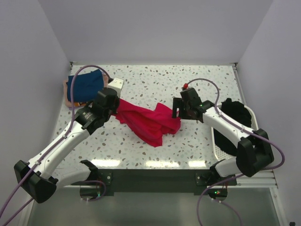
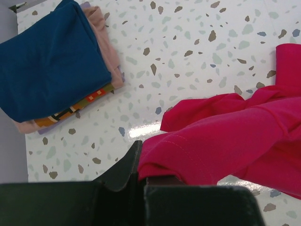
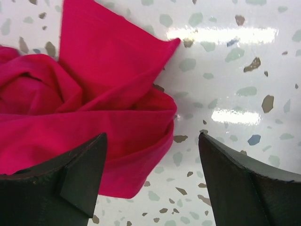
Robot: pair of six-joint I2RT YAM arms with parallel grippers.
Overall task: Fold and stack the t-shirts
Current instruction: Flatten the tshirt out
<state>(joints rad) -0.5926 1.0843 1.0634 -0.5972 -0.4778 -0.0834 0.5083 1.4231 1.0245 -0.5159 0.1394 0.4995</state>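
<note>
Pinching a hemmed edge of the red t-shirt, the left gripper has its jaws closed tight on the cloth; the wrist view shows the fabric folding over the dark fingertip.

Right gripper: jaws spread wide, nothing clamped. The shirt's rounded fold lies under the gap, closer to the finger on the left of that view. Whether that finger touches the cloth, cannot tell.

Red t-shirt: bunched and twisted, running as a diagonal band across the middle of the overhead frame, from the left gripper at centre left down to the right gripper at centre right. It rests on the speckled table, with one pointed flap lying flat above the bunched part in the right wrist view.

Farther out, upper left of the overhead frame: a folded stack, navy blue t-shirt on top, pale pink t-shirt beneath it, a patterned piece showing at the stack's lower edge. Stack sits close beside the red shirt.

Right edge of the overhead frame: white basket holding black cloth, beside the right arm.
</note>
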